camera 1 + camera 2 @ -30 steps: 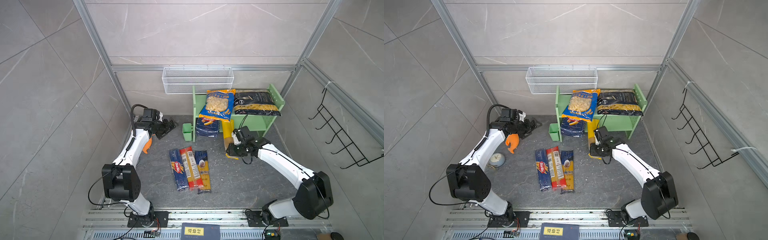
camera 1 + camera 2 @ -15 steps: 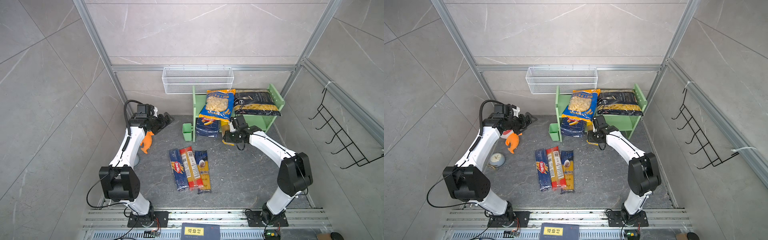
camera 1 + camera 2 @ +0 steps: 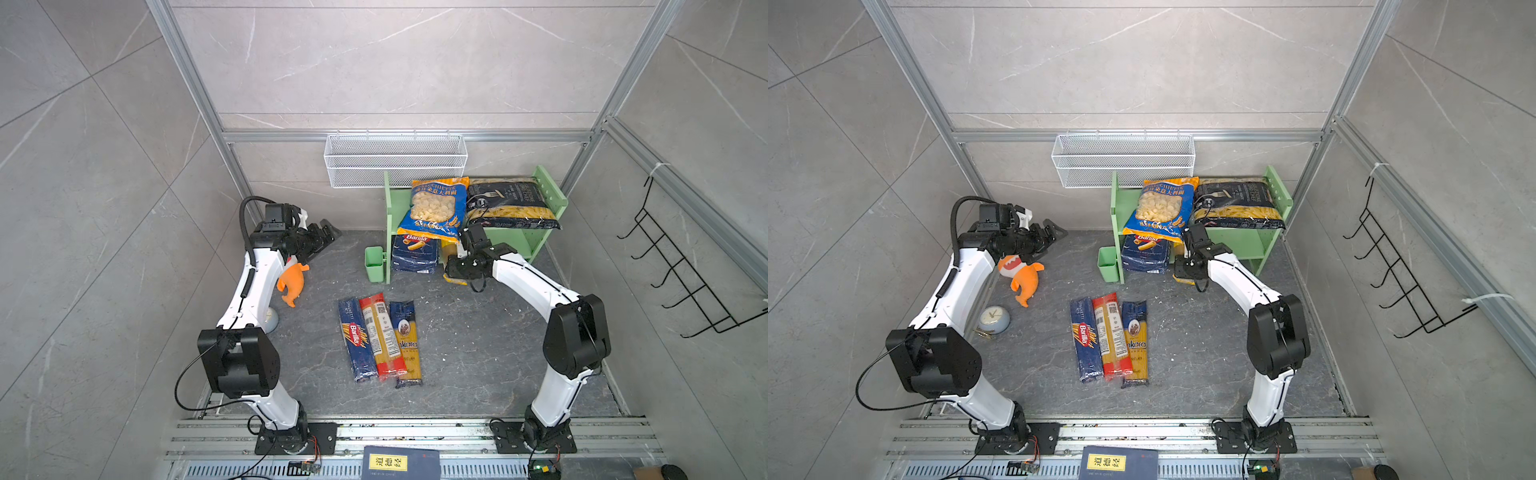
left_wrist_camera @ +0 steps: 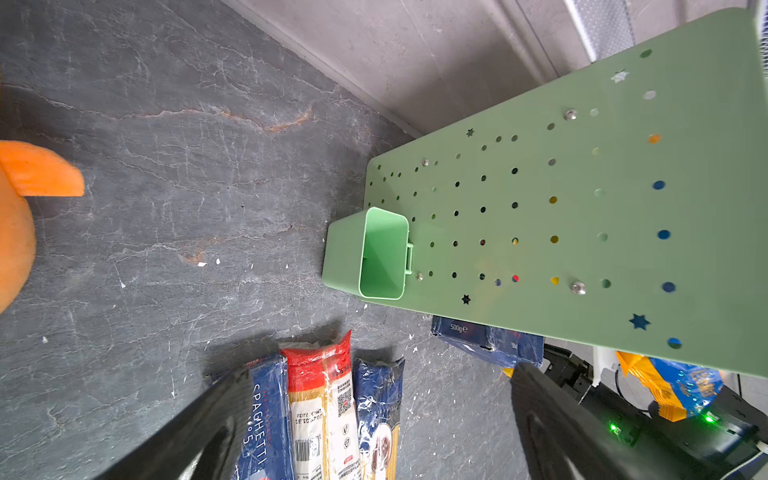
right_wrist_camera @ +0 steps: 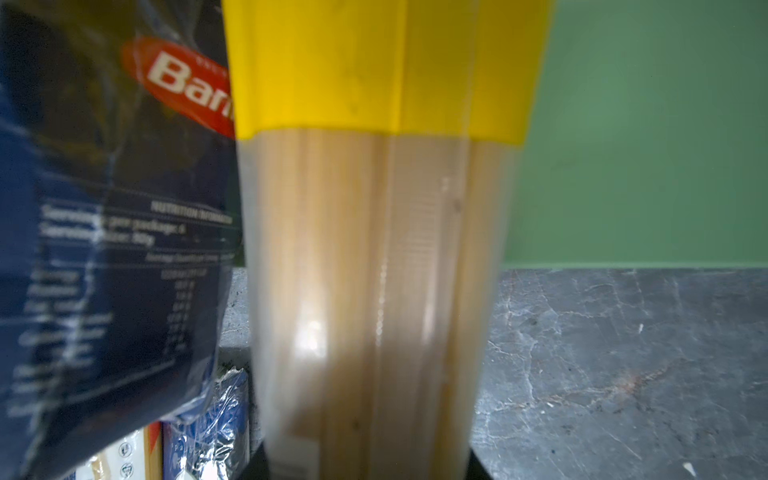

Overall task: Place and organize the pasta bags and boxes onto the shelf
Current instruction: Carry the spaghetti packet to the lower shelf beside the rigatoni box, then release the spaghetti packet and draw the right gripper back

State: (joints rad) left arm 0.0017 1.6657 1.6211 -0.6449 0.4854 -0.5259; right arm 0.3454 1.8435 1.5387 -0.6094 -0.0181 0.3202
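Note:
The mint-green shelf (image 3: pixel 550 195) stands at the back right. An orecchiette bag (image 3: pixel 434 208) and a penne bag (image 3: pixel 511 205) lie on its top tier, and the Barilla rigatoni box (image 3: pixel 415 255) sits below. My right gripper (image 3: pixel 457 266) is shut on a yellow spaghetti pack (image 5: pixel 374 249), which points into the lower tier beside the rigatoni box (image 5: pixel 116 208). On the floor lie the Barilla spaghetti pack (image 3: pixel 356 338), a red pack (image 3: pixel 381 336) and a dark-blue-and-yellow pack (image 3: pixel 406 343). My left gripper (image 3: pixel 328 235) hangs open and empty at the back left.
A green cup (image 4: pixel 382 253) hangs on the shelf's side panel (image 4: pixel 582 208). An orange plush (image 3: pixel 293 282) and a small clock (image 3: pixel 993 319) lie under the left arm. A white wire basket (image 3: pixel 395 160) hangs on the back wall, a black hook rack (image 3: pixel 685 270) on the right wall.
My right arm has carried the yellow spaghetti pack from the open floor back toward the shelf's lower tier. My left gripper has drawn slightly toward the back wall.

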